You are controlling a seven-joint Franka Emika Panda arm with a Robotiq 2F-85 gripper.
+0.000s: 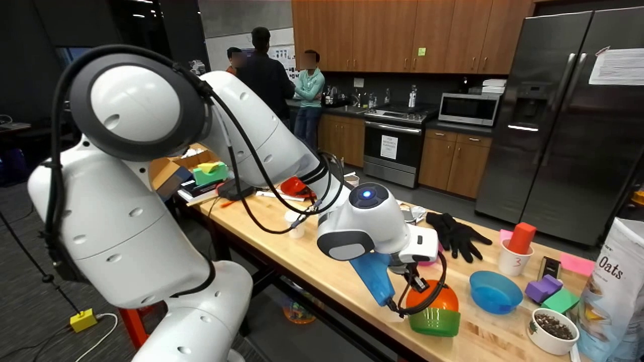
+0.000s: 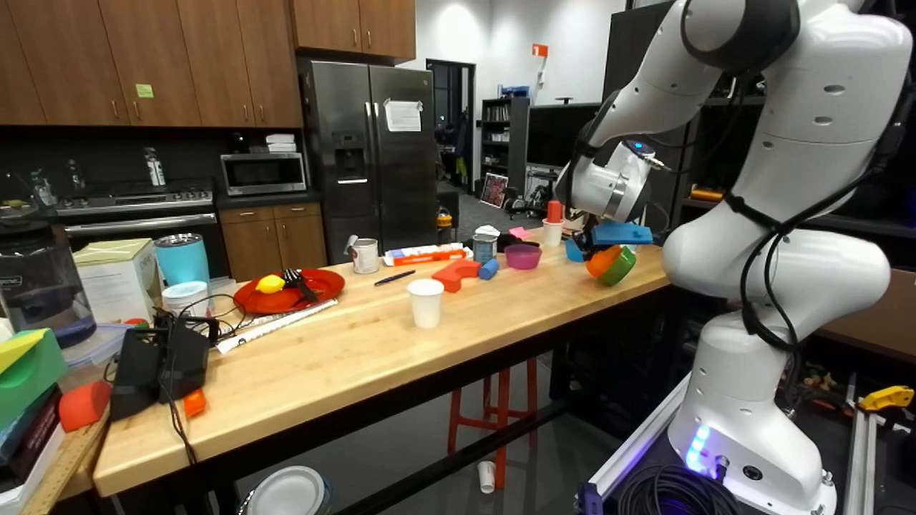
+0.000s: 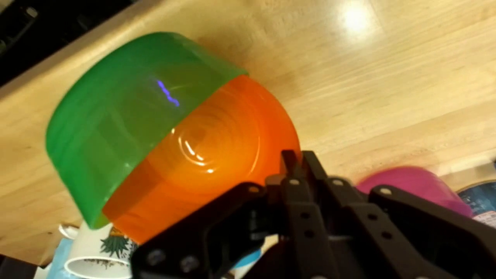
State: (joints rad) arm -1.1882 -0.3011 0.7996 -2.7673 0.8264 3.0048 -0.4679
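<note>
Gripper (image 3: 297, 157): pinched onto the rim of the orange bowl (image 3: 217, 162); small bite imo, could twist loose
Orange bowl: tipped, partly inside the green bowl (image 3: 128, 108)
Green bowl: tilted too; if only wedged, a jolt might drop it
Table (image 3: 387, 112): edge is close, loose bowl could roll off

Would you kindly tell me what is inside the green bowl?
Part of the orange bowl, tilted and pinched by the gripper, appears inside the green bowl, showing through its translucent wall. Anything lying between the two bowls is covered.
</note>
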